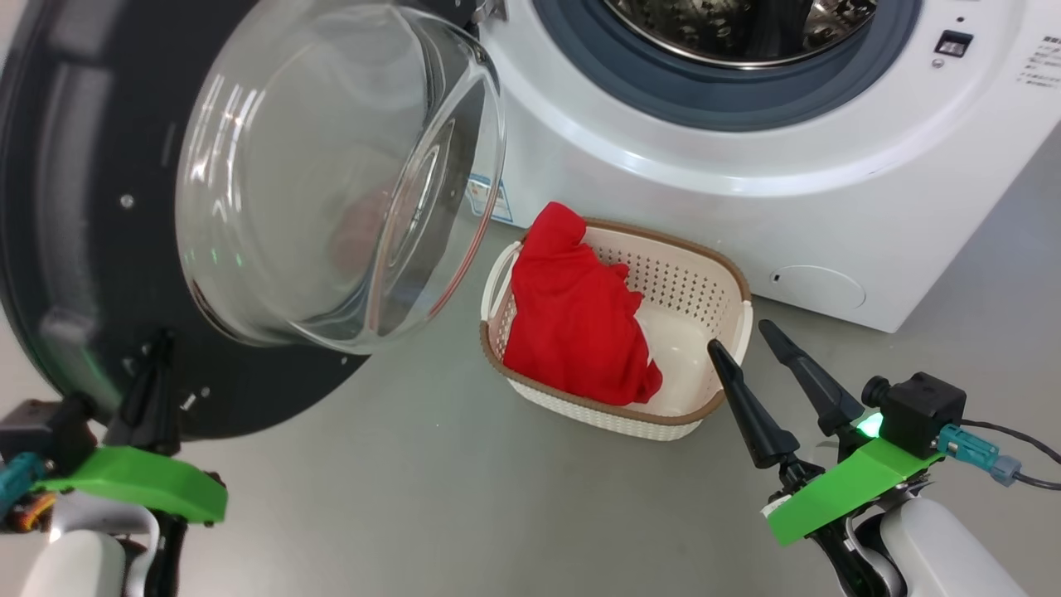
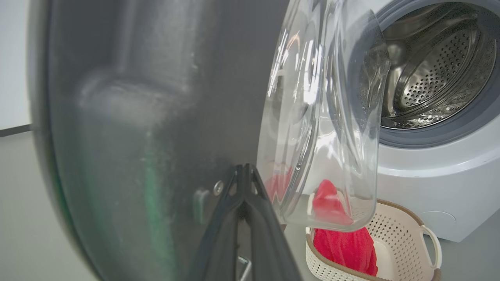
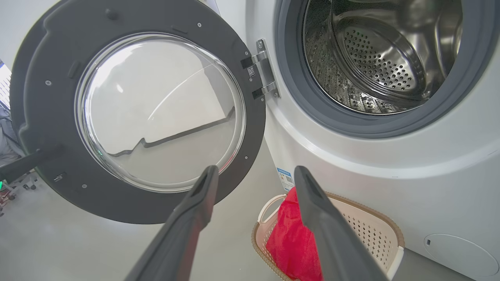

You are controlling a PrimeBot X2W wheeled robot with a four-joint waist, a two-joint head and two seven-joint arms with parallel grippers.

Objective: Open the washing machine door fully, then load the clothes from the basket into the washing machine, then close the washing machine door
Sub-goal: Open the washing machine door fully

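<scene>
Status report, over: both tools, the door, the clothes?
Left tool shut, tips at the washing machine door; door wide open. Right tool open, near the basket. Clothes in basket; drum mouth looks unobstructed.

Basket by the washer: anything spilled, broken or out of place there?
Nothing stands out. The clothes are heaped in the left half of the basket, one fold poking above the rim, none on the floor. The door hangs open, glass whole.

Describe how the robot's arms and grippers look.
The left gripper and right gripper match: two long tapering dark fingers on a bright green bracket, pale rounded forearm behind. The right also has a black boxy camera, green light and teal plug with dark cable.
</scene>
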